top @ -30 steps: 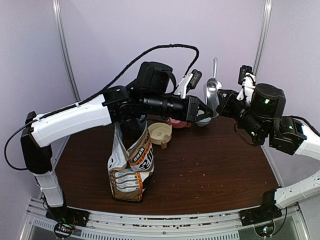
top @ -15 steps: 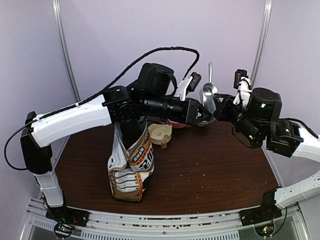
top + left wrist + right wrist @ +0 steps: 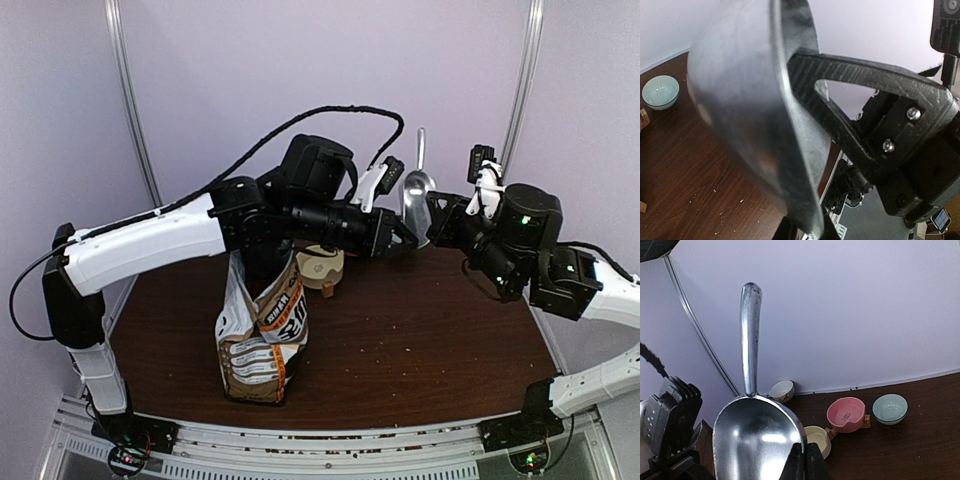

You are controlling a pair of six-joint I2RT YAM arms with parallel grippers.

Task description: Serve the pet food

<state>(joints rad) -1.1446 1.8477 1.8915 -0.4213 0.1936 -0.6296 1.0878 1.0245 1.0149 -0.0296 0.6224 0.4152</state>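
A silver metal scoop (image 3: 417, 192) hangs in the air between both arms, handle pointing up. Its bowl (image 3: 754, 440) is empty. My right gripper (image 3: 805, 461) is shut on the scoop's front rim; it also shows in the top view (image 3: 433, 214). My left gripper (image 3: 406, 238) meets the scoop from the left. In the left wrist view the scoop (image 3: 755, 115) fills the frame, and my left fingers (image 3: 785, 232) sit tight against both sides of its lower rim. No kibble heap shows. The printed bag (image 3: 262, 335) stands under my left arm.
At the back of the brown table (image 3: 420, 330) stand a pink bowl (image 3: 846, 414), a teal bowl (image 3: 889, 408), a cream bowl (image 3: 817, 439) and a white bowl (image 3: 782, 390). Small crumbs lie scattered on the table. The wall is close behind.
The right gripper carried the scoop left and slightly down toward the left gripper. The left gripper's jaws, open a second ago, have come together on the scoop's rim.
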